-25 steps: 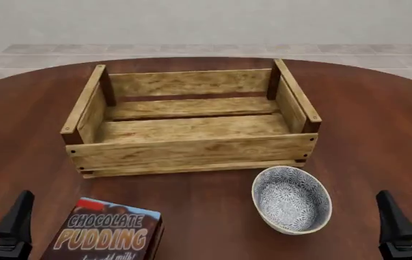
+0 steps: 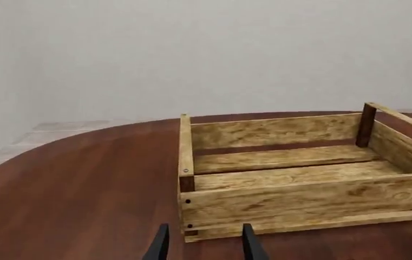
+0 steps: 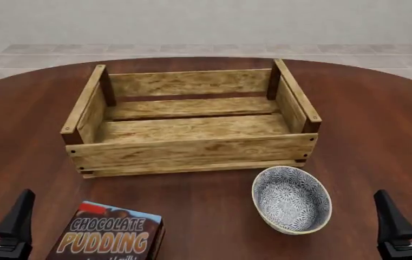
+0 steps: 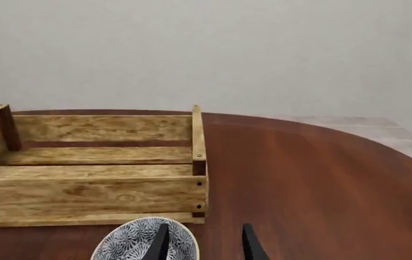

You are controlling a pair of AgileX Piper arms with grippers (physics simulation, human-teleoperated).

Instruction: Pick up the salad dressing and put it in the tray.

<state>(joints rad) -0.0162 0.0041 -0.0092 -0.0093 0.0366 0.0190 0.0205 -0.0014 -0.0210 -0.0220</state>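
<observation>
At the near edge of the dark wood surface [image 3: 213, 206], the left gripper [image 3: 0, 216] and the right gripper [image 3: 408, 214] sit low at the 2 near corners of the front view, each with its fingers spread apart and nothing between them. In the left wrist view the left gripper [image 2: 204, 246] shows 2 dark fingertips [image 2: 160, 250] with bare surface in the gap, pointing toward the tray's near left corner.

Just to the inside of the left gripper lies a brown chocolate pudding box [image 3: 108, 233], flat on the surface with its printed face up and partly cut off by the edge of the front view. To the inside of the right gripper, near but apart from it, stands a round blue-patterned bowl [image 3: 291, 199], upright; in the right wrist view its rim [image 4: 144, 241] sits right by the right gripper's 2 fingertips [image 4: 250, 246].

Farther ahead of both grippers, roughly midway between them, rests the tray [image 3: 191, 151], a light-wood slatted crate with darker corner posts. Its near wall is close to the bowl.

The salad dressing shows in none of the 3 views, so its place cannot be told.
</observation>
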